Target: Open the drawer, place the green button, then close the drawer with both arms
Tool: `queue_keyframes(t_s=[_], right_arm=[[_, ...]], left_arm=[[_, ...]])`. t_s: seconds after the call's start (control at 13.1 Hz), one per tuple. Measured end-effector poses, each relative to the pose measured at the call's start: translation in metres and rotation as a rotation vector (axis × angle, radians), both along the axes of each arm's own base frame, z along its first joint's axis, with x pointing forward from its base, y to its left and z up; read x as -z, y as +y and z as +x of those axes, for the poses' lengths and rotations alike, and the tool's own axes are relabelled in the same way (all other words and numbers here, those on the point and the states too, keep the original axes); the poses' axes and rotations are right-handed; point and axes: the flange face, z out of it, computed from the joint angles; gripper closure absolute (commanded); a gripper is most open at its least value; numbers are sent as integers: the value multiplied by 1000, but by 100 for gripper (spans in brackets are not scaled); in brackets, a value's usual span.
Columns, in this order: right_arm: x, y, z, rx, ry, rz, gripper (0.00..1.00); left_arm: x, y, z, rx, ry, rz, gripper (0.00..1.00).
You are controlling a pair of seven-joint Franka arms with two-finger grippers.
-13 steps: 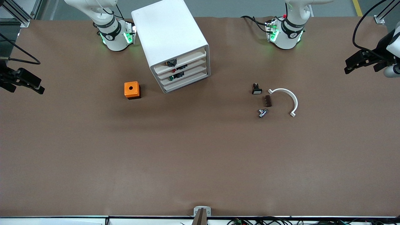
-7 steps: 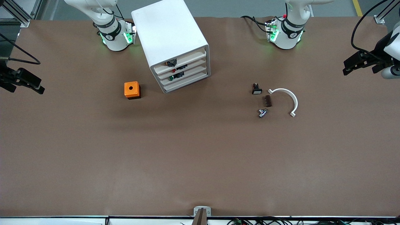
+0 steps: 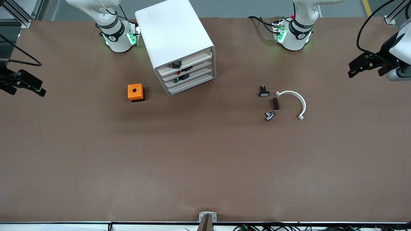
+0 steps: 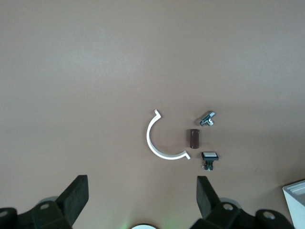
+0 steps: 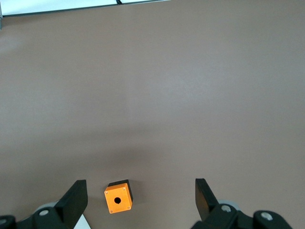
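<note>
**Task apparently at its start — drawers in, arms drawn off to the table ends**

All four trays of the cabinet point(image 3: 179, 45) were seen pushed in, their fronts level with one another. The drawer point(image 3: 189, 78), third tier down, was shut, or very nearly. A green-capped part, taken to be the button point(image 3: 176, 80), was seen through the gap above the drawer's low lip, lying inside it toward the right arm's end. Opening, placing and closing were judged still to be done; the left arm was just setting off inward from its end.

Other items were left on the table: an orange box point(image 3: 135, 92) beside the cabinet, and toward the left arm's end a black switch point(image 3: 263, 91), a brown block point(image 3: 275, 103), a silver part point(image 3: 269, 115) and a white arc point(image 3: 293, 102), close together.

Jaws — the left gripper point(image 3: 364, 65) was held up over the table's edge at the left arm's end, fingers point(image 4: 76, 195) spread wide, nothing between them, nothing touched. The right gripper point(image 3: 21, 82) was held over the right arm's end, likewise wide open and empty; in its wrist view the orange box lay well below, between the fingers point(image 5: 75, 199) but untouched.
</note>
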Motion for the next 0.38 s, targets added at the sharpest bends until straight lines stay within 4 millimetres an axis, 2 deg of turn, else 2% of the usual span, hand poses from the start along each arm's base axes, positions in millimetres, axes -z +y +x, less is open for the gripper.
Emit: queue_keyframes(t_s=[0.38], right_arm=[[0, 0, 0, 0, 1, 0, 0]], left_arm=[[6, -4, 5, 7, -7, -1, 0]])
